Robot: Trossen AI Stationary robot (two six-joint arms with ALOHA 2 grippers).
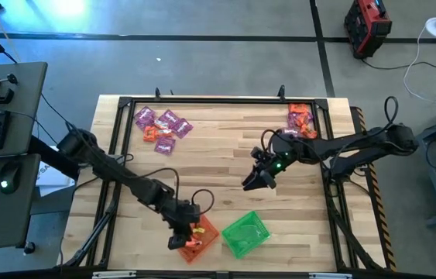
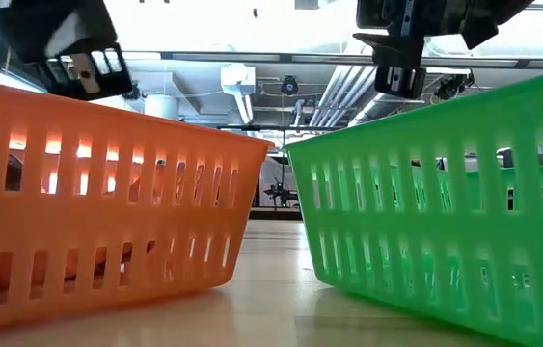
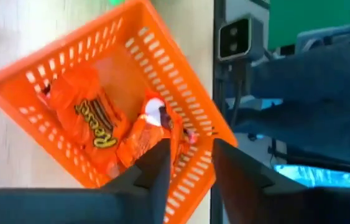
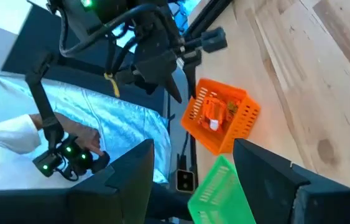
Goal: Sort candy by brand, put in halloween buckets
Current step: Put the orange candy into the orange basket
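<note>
— Several orange packets (image 3: pixel 94 121) are sitting in your orange bucket (image 1: pixel 204 230); your left gripper (image 3: pixel 187 165) is hanging over it, fingers parted.
— Your green bucket (image 1: pixel 245 233) is looking empty; two candy piles (image 1: pixel 162 126) are waiting; right gripper (image 1: pixel 250 184) is hovering spread, carrying nothing.

Candy and two slotted buckets on the table.
Orange bucket (image 1: pixel 202 235) held orange packets (image 3: pixel 97 121); green bucket (image 1: pixel 245 233) sat just beside it; mixed candy (image 1: pixel 161 127) lay well apart.
</note>
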